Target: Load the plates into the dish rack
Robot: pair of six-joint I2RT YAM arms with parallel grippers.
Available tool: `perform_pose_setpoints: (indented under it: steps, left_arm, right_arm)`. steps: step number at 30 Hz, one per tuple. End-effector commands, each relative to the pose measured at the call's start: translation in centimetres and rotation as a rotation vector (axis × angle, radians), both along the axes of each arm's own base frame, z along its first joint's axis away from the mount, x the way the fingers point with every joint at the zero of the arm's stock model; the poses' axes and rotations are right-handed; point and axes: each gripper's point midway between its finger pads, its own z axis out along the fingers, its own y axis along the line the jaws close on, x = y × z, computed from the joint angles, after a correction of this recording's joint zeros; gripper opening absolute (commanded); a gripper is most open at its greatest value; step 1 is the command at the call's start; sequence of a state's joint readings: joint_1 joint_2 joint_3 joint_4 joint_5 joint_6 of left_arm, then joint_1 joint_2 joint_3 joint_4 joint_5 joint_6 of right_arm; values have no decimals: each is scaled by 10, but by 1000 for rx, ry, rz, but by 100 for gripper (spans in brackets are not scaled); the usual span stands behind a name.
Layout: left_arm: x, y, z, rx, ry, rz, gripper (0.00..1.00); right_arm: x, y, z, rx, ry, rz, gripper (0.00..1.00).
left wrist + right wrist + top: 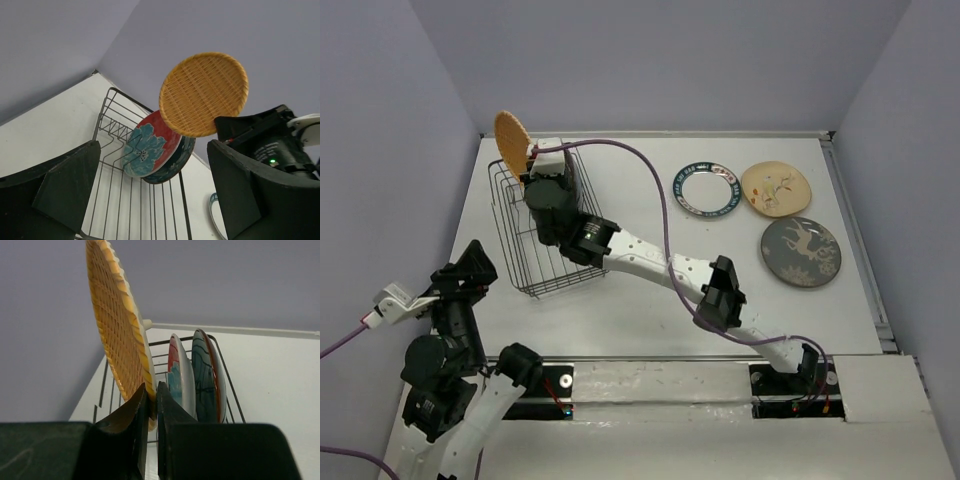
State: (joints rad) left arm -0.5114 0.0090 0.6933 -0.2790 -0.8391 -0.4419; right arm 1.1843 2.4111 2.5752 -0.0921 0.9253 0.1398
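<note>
My right gripper (533,158) is shut on the rim of the orange woven-look plate (511,138) and holds it on edge above the far end of the wire dish rack (510,240). In the right wrist view the orange plate (117,335) rises from my closed gripper (153,399). The red-and-teal floral plate (150,144) and the dark teal plate (176,160) stand upright in the rack (122,200). My left gripper (468,272) is open and empty near the rack's near left corner. Three plates lie flat at the right: white with patterned rim (705,189), cream floral (776,188), grey deer (801,252).
Purple walls close the table on three sides. A purple cable (650,175) arcs over the table from my right wrist. My right arm (650,262) stretches diagonally across the table's middle. A raised ledge (855,240) runs along the table's right edge.
</note>
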Motion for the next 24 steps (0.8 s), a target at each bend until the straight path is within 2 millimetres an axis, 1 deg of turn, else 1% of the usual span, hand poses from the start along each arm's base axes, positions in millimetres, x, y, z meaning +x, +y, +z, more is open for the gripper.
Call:
perform_pose_setpoints:
  steps: [1, 3, 4, 5, 7, 8, 10, 11, 12, 13, 17, 18, 20, 21, 24]
  left_arm:
    - [-21, 15, 16, -85, -134, 10, 99]
    - [-20, 12, 17, -81, -137, -10, 99]
    - [-20, 11, 17, -79, -137, -14, 99]
    - [-20, 11, 17, -79, -141, -16, 99]
    - [-20, 10, 18, -79, -145, -22, 99]
    - [-20, 10, 18, -78, -144, -20, 99]
    - [-20, 10, 18, -76, -144, -21, 99]
    - [-20, 10, 17, -75, -143, -21, 99]
    - [-19, 10, 17, -74, -142, -21, 99]
    - [-20, 10, 18, -74, -144, -21, 99]
    - [-18, 9, 17, -69, -135, -21, 99]
    - [-17, 9, 16, -66, -132, -19, 99]
    - [-17, 8, 16, -64, -128, -19, 99]
    - [-17, 8, 16, -63, -126, -17, 99]
    - [-16, 8, 15, -60, -121, -14, 99]
  right_arm:
    - [10, -25, 40, 102, -115, -164, 7]
    - [14, -18, 19, 66, -121, -176, 7]
    - [16, -15, 13, 58, -123, -180, 7]
    - [17, -15, 15, 51, -135, -185, 7]
    - [19, -11, 8, 53, -150, -194, 7]
    - [22, -7, -6, 25, -146, -200, 7]
    - [23, -3, -17, 18, -141, -202, 7]
    - [24, -3, -21, 14, -137, -204, 7]
    - [25, -1, -32, -3, -127, -208, 7]
    - [30, -4, -37, -10, -122, -222, 7]
    - [33, -2, -59, -35, -105, -238, 7]
    - [34, 1, -68, -33, -98, -236, 7]
    - [35, 3, -74, -34, -95, -241, 7]
    - [36, 4, -84, -47, -91, -250, 7]
    - [37, 5, -94, -58, -84, -258, 7]
